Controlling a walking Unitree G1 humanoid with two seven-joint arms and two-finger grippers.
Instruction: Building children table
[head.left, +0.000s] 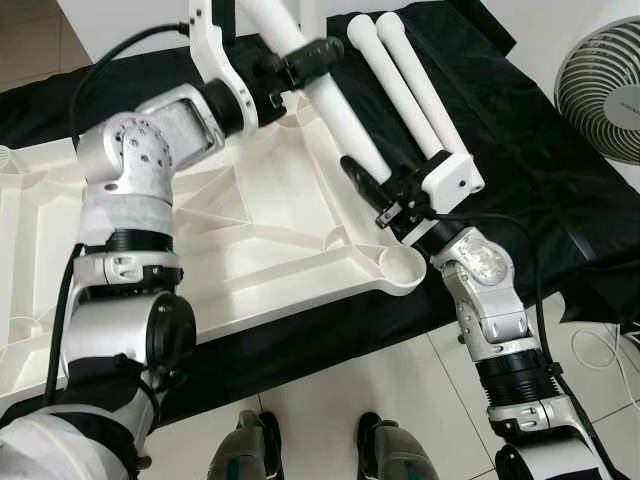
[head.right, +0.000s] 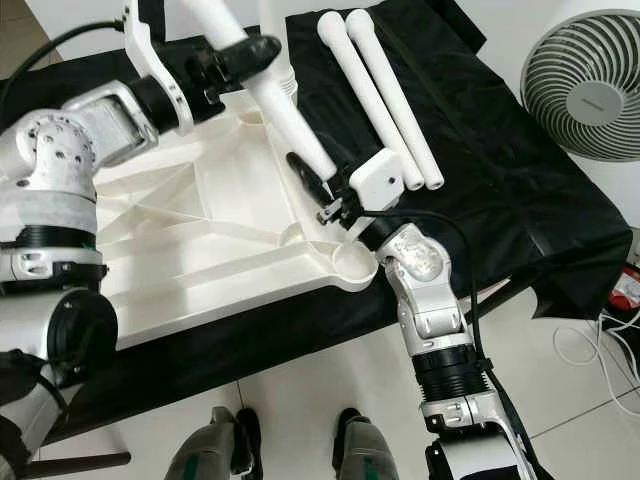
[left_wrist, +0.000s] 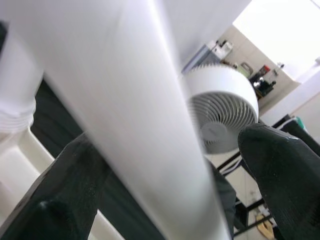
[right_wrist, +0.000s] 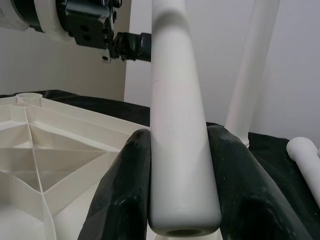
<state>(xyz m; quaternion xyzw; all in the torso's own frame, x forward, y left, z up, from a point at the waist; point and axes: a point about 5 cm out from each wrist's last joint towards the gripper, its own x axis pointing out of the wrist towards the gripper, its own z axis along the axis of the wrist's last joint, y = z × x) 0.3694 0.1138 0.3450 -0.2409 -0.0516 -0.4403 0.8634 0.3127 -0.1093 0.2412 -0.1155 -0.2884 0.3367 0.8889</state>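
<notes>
A white table leg is held by the right gripper above the upturned tabletop. The right gripper is clamped on the leg's lower open end; the left gripper is open around its upper part. The leg's long axis is tilted, sloping down toward the right gripper. The empty corner socket lies just beside and below that gripper. Two spare legs rest beyond it on the black cloth.

Head stereo pair downward over tabletop; wrist cameras close along held leg.
</notes>
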